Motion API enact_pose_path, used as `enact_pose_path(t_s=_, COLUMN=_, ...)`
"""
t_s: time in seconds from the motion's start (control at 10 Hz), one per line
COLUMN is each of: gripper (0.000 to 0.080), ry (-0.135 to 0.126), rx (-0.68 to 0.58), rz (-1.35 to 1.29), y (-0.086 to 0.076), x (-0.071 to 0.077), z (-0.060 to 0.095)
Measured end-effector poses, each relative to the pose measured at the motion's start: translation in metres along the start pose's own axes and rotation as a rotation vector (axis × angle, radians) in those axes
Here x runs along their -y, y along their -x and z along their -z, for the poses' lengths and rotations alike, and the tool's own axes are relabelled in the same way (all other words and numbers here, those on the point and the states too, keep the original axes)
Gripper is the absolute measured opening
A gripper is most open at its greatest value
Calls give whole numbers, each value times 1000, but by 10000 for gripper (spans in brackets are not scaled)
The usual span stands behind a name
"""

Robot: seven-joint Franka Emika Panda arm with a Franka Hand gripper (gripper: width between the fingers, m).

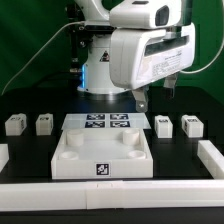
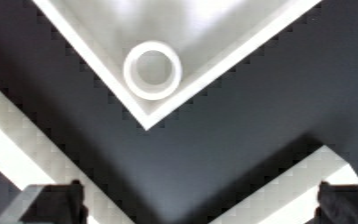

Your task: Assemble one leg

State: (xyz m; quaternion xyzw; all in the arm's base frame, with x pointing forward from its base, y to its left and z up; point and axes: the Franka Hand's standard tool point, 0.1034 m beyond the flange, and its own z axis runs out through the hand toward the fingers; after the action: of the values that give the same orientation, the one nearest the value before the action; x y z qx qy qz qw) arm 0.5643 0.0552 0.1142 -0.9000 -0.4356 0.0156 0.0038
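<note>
Several legs, small white blocks with tags, stand on the black table in the exterior view: two on the left (image 1: 14, 124) (image 1: 44, 123) and two on the right (image 1: 163, 125) (image 1: 192, 125). The large white tray-like piece (image 1: 70, 160) lies in the front middle. My gripper (image 1: 155, 95) hangs above the table off the tray's near right corner, open and empty. In the wrist view the gripper (image 2: 202, 205) is open, with the dark fingertips (image 2: 51, 205) wide apart. Beyond them is a corner of the tray (image 2: 87, 25) with a round socket (image 2: 151, 68). No leg shows in the wrist view.
The marker board (image 1: 108, 122) lies flat behind the tray. White rails run along the front (image 1: 110, 192) and the right edge (image 1: 212, 155) of the table. The arm's base (image 1: 100, 70) stands at the back.
</note>
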Motion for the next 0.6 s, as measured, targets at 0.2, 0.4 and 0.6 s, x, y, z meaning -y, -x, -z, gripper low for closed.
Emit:
enact_pose_path(t_s=0.2, gripper=650, ry=0, rx=0, rz=0, y=0, x=0, z=0)
enact_pose_path(t_s=0.4, gripper=650, ry=0, rx=0, rz=0, y=0, x=0, z=0)
enact_pose_path(t_s=0.6, gripper=650, ry=0, rx=0, rz=0, y=0, x=0, z=0)
